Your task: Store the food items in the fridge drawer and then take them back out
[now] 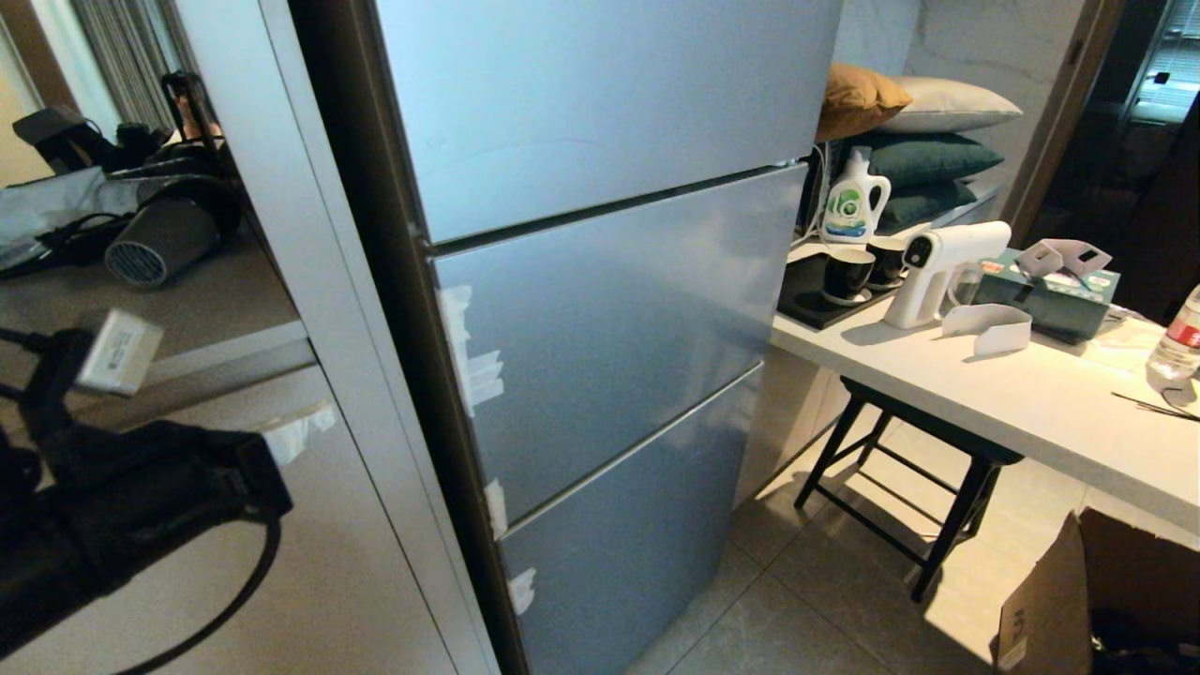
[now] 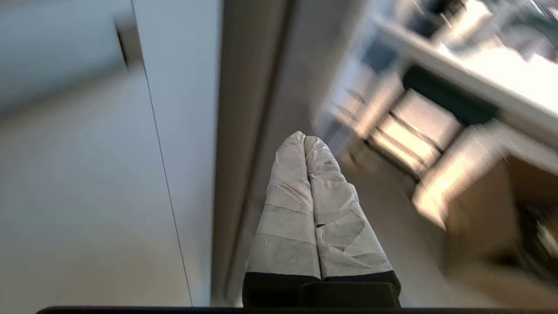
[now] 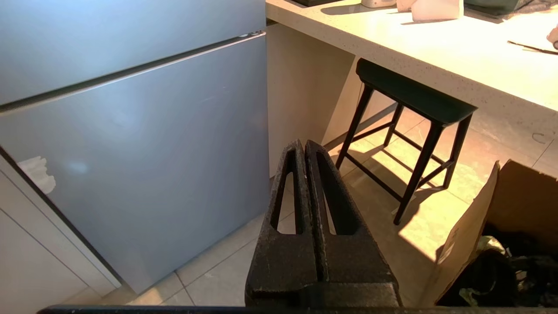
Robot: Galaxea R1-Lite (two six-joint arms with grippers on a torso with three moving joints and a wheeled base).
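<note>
The silver-grey fridge (image 1: 600, 309) stands with all three of its door fronts closed, so the fridge drawer is hidden inside. No food items show in any view. My left arm (image 1: 141, 497) rises at the lower left, in front of the pale cabinet beside the fridge. Its gripper (image 2: 304, 138) has white-wrapped fingers pressed together, shut on nothing, pointing along the fridge's dark side edge (image 2: 244, 131). My right gripper (image 3: 304, 144) is shut and empty, hanging over the floor tiles by the fridge's lowest door front (image 3: 130, 131).
A white counter (image 1: 1031, 403) runs right of the fridge, carrying a detergent bottle (image 1: 853, 202), a white spray gun (image 1: 937, 267) and a water bottle (image 1: 1177, 342). A black stool (image 1: 900, 469) stands under it. An open cardboard box (image 1: 1078, 600) sits on the floor at the right.
</note>
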